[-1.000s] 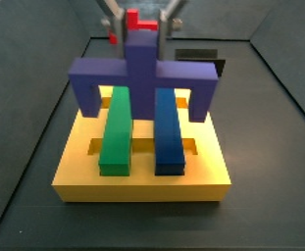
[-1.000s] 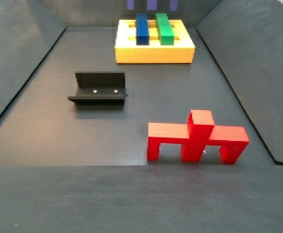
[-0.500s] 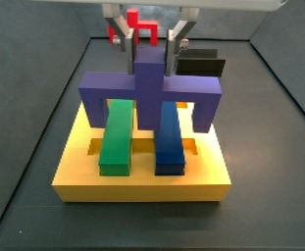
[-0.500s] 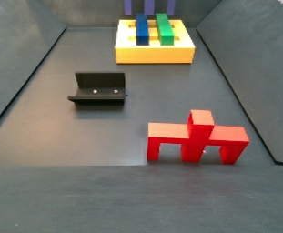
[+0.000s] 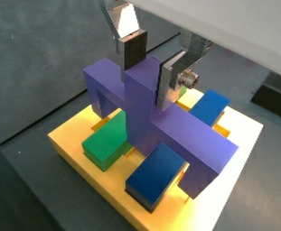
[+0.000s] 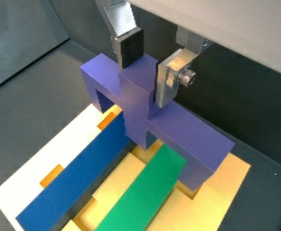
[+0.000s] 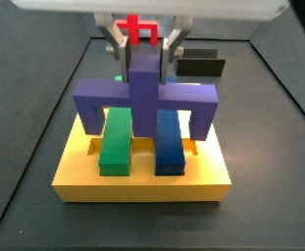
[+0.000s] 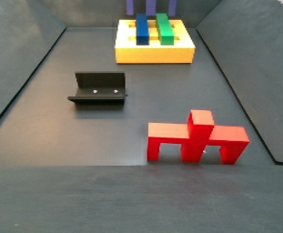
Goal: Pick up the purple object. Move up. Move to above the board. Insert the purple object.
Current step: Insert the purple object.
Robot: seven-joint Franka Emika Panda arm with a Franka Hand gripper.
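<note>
Both wrist views show you the gripper clamped on the raised stem of the purple object, a blocky bridge with three legs, straddling one green bar and one blue bar on the yellow board. One red piece and one fixture sit well apart from the board.

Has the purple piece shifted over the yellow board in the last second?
Yes. In a side view the purple piece, gripped by the claw over the yellow board, sits a little lower, its crossbar covering more of the green bar and blue bar.
</note>
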